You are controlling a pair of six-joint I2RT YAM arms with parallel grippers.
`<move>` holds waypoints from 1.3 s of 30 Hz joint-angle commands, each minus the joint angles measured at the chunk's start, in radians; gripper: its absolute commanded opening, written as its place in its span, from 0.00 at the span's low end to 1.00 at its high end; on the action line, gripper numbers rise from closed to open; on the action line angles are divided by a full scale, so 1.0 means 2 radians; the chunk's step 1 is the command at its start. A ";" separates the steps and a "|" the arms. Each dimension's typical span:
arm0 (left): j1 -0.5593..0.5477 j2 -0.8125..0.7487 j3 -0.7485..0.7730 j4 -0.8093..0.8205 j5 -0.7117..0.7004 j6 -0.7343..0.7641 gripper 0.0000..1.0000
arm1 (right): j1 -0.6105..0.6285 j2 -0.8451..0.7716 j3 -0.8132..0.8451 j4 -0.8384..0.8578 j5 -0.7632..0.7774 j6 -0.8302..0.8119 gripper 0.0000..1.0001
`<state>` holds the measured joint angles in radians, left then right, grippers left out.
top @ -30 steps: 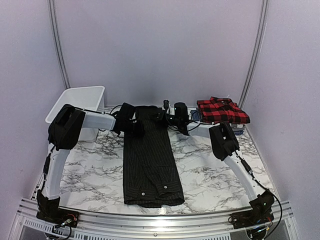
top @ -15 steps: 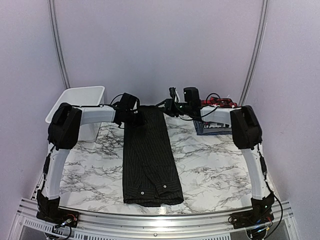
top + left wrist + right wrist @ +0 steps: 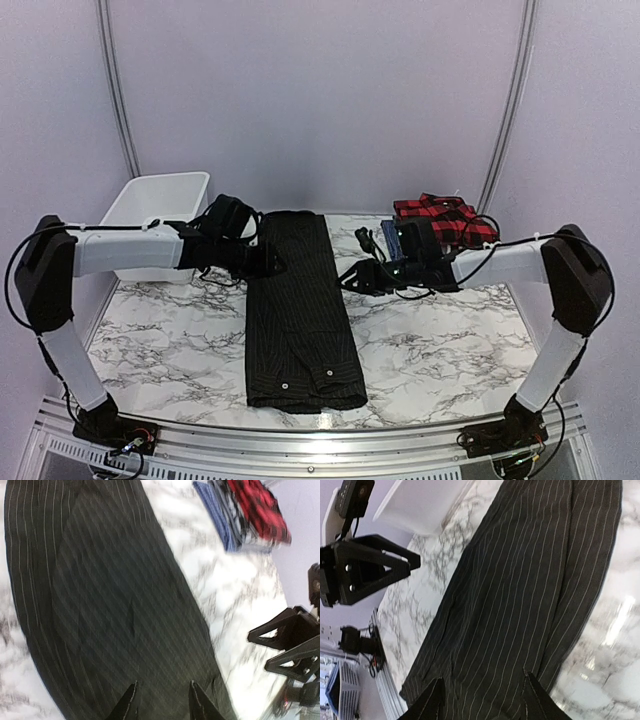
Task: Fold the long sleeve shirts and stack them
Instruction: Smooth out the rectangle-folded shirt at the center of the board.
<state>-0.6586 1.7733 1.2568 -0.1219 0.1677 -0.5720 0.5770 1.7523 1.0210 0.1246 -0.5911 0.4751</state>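
**Pinstripe strip laid out, both arms flanking it for the cross fold**

Black pinstriped shirt (image 3: 298, 310) lies down the middle of the counter (image 3: 430, 350). It is already narrowed into one long band, running from the far edge almost to the near rail. A buttoned cuff shows at the near end.

The left end effector (image 3: 268, 264) sits at the strip's left edge, up in the far half. Its wrist view shows the fingers (image 3: 129, 704) spread, hovering over the stripes with nothing between them. The right end effector (image 3: 352, 277) is just off the right edge at about the same height along the strip. It too is partly open and empty, looking across the cloth.

Over at the far right corner waits the finished pile, with the red-and-black plaid shirt (image 3: 445, 220) on top and a blue checked shirt (image 3: 214, 514) beneath it. The white bin (image 3: 160, 195) stands at far left, out of play.

By my reading, the lengthwise folds are done and the crosswise fold is the step in hand. The next move calls for both arms to drop onto opposite edges and pinch through all the layers. They then need to carry one end over the other evenly, because a lopsided lift would skew the band or spill a tucked sleeve. After that, the bundle belongs on the plaid pile.
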 commanded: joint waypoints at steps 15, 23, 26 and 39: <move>-0.096 -0.216 -0.315 0.038 0.106 -0.096 0.29 | 0.146 -0.116 -0.153 -0.055 0.013 0.005 0.42; -0.125 -0.182 -0.347 0.099 0.122 -0.124 0.28 | 0.168 -0.120 -0.199 -0.048 0.004 0.025 0.41; -0.139 -0.166 -0.353 0.117 0.128 -0.139 0.27 | 0.173 -0.118 -0.216 -0.040 -0.004 0.031 0.41; -0.149 -0.189 -0.360 0.088 0.119 -0.158 0.29 | 0.176 -0.150 -0.218 -0.098 0.017 0.015 0.41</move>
<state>-0.9520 1.4593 0.5186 0.1051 0.4187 -0.8879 0.9173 1.5124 0.5476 0.0357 -0.5983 0.5274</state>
